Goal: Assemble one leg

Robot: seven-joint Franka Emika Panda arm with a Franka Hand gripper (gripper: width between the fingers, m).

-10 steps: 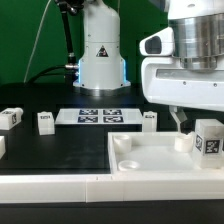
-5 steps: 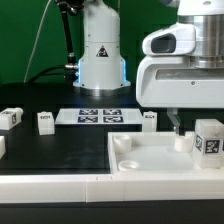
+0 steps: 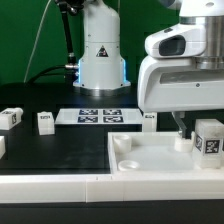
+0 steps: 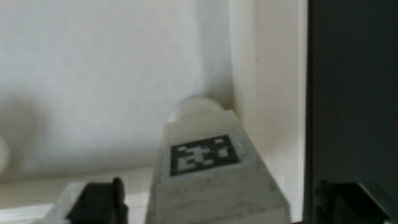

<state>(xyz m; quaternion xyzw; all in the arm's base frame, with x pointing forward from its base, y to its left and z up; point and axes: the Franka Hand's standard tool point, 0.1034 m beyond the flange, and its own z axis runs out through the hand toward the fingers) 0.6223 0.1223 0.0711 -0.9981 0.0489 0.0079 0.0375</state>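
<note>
- The leg, a small white blocky plastic peg with a black-and-white tag [image 4: 206, 160], stands upright on the large white square tray [image 3: 150, 160], between the two dark fingertips [image 4: 103, 200] in the wrist view.
- The tray rests on a black table [image 3: 60, 150], at the exterior view's right; a green backdrop [image 3: 20, 40] hangs behind.
- The gripper [image 4: 214, 205] is spread wide, a finger on each side of the leg and apart from it, grasping nothing.
- Further similar white tagged pegs [image 3: 44, 121] sit near the marker board [image 3: 98, 116].
</note>
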